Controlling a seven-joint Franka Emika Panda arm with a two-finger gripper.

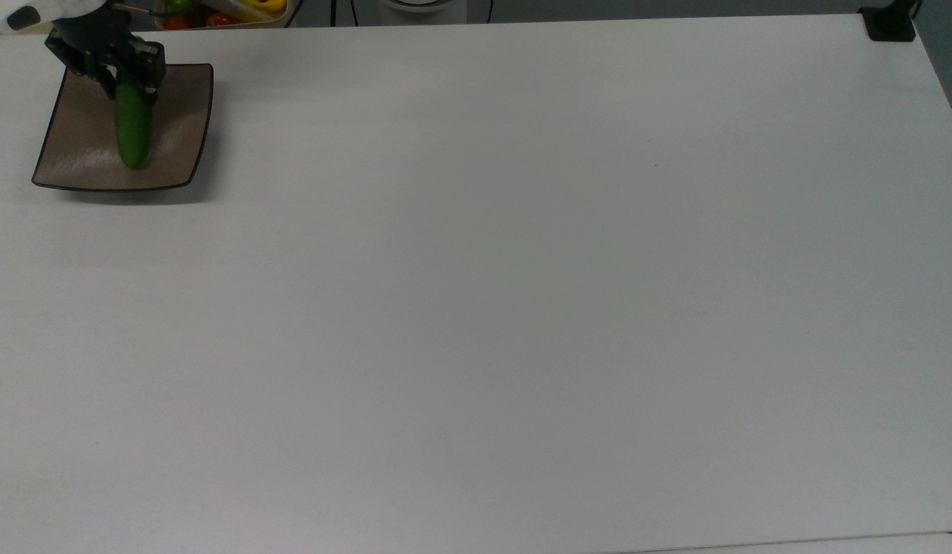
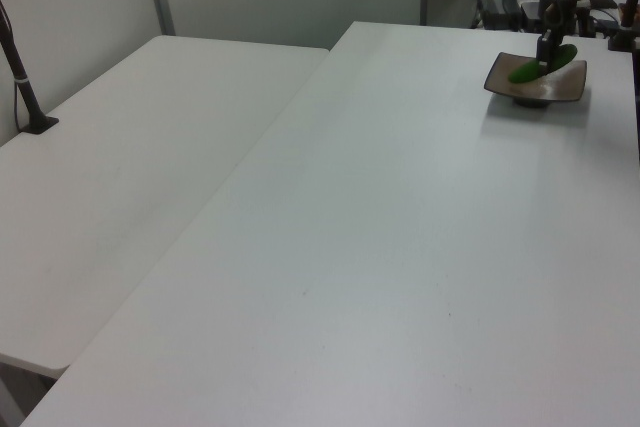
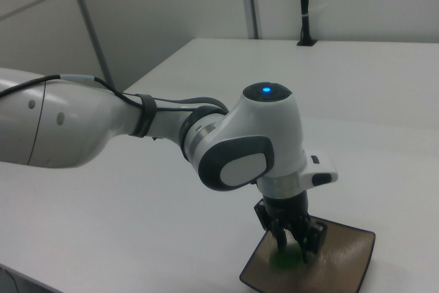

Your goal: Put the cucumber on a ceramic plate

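Top view: cucumber lies lengthwise top-to-bottom on plate.

white table, ceramic plate at corner

The plate looks like glazed ceramic: taupe-brown, glossy, with a pale sheen across its dished centre and a thin dark rim. The cucumber has smooth, dark green skin with a slight shine. The bench has a matt white top, smooth and even, with a few tiny specks. The gripper is matt black, looking like metal or hard plastic, with small pale screw heads. In the right view the arm wears a smooth, glossy white plastic shell with grey panels, and a black cable with a dull rubbery look runs along it. The wall panels behind look matt and pale.
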